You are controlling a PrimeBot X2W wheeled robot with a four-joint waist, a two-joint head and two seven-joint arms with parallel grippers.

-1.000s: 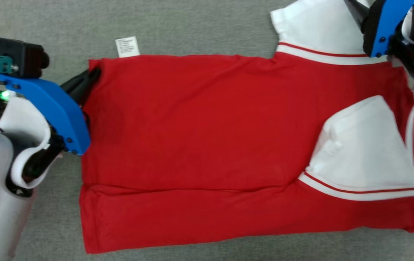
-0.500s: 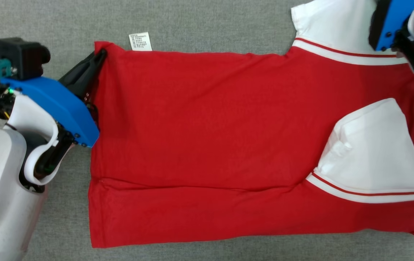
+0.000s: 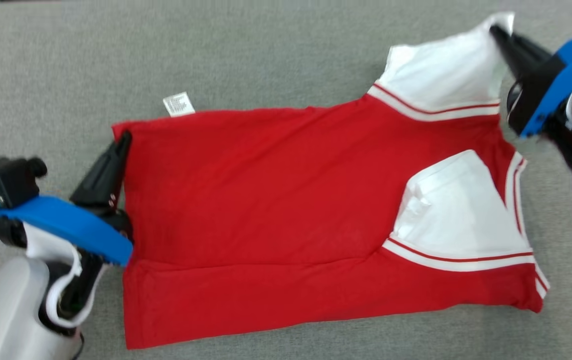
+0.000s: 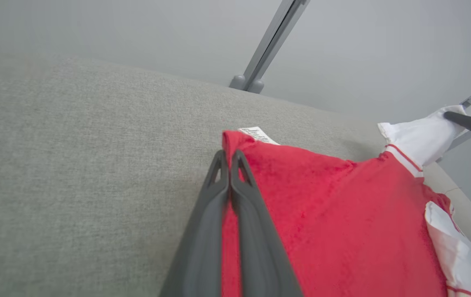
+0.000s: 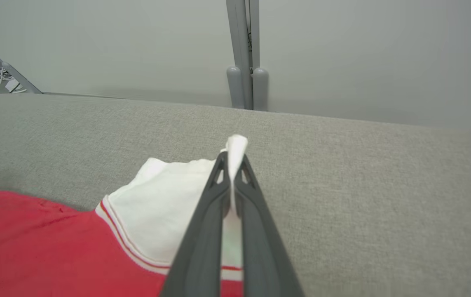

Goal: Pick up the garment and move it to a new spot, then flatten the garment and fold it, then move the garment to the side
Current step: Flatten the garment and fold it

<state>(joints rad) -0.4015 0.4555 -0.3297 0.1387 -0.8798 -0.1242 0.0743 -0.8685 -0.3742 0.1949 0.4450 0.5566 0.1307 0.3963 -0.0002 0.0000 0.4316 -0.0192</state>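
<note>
Your left hand is clamped on the far hem corner of the shirt. Your right hand is pinched shut on the very tip of the far white sleeve. The shirt lies mostly flat on the grey worktop, and the two held corners seem slightly raised.

The weak point, as I judge it, is that sleeve grip. Only a sliver of cloth sits between the fingers, so a firm pull could slide it free. If your two hands travel unevenly, the far edge will go slack on one side and the fold will land crooked. A high lift could also drag the near part, undoing the strip already turned in along the near edge. That would also disturb the other sleeve, which is folded onto the body.

The shirt's long axis runs across you from left to right, with the right end angled a little away. The hem points to your left and the shoulders to your right. A small label sticks out at the far hem corner.
</note>
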